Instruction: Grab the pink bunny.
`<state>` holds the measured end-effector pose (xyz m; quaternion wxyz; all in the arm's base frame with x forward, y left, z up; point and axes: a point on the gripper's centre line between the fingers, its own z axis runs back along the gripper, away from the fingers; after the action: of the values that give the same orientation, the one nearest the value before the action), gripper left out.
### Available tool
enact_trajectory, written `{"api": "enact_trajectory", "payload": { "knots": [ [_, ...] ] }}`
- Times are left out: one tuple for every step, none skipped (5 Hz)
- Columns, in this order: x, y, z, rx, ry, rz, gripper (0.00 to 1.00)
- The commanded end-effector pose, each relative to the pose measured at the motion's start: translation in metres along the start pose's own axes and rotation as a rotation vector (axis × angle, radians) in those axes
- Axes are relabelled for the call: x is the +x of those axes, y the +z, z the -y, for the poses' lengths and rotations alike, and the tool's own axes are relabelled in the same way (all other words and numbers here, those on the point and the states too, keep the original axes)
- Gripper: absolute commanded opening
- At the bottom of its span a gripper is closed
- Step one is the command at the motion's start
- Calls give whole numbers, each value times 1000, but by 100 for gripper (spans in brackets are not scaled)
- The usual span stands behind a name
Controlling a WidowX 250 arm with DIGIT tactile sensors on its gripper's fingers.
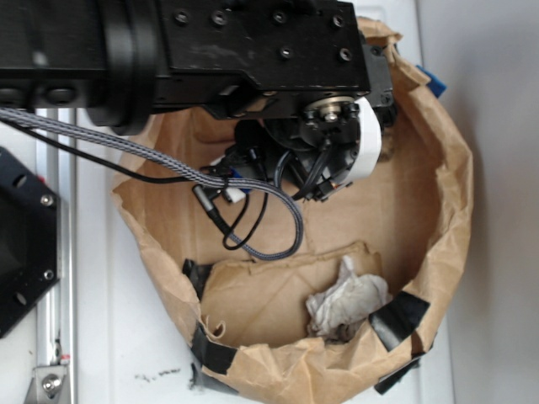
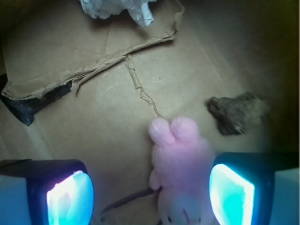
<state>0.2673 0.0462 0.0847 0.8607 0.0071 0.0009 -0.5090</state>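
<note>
Now | my gripper (image 2: 150,190) spread wide, straddling bunny (image 2: 180,173) to close on it | rock (image 2: 237,112) beside bunny, clear

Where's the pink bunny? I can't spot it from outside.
In the wrist view, the pink bunny lies on cardboard between the open end effector's pads, nearer the right one.

White tabletop (image 1: 126,337) w/ metal rail (image 1: 57,278) at left; brown paper bin wall (image 1: 450,194), black-taped; daylight.
</note>
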Motion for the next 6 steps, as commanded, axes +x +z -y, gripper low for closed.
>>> {"api": "enact_trajectory", "payload": {
  "knots": [
    [-7,6,-23,45,5,26,100],
    [-5,-1,-24,23,-10,11,100],
    [-18,-10,-24,24,-21,28,100],
    [-32,-18,-22,41,-72,47,100],
    [-29,-39,-33,25,-94,5,100],
    [-19,-60,-35,-8,-105,-32,100]
  ]
}}
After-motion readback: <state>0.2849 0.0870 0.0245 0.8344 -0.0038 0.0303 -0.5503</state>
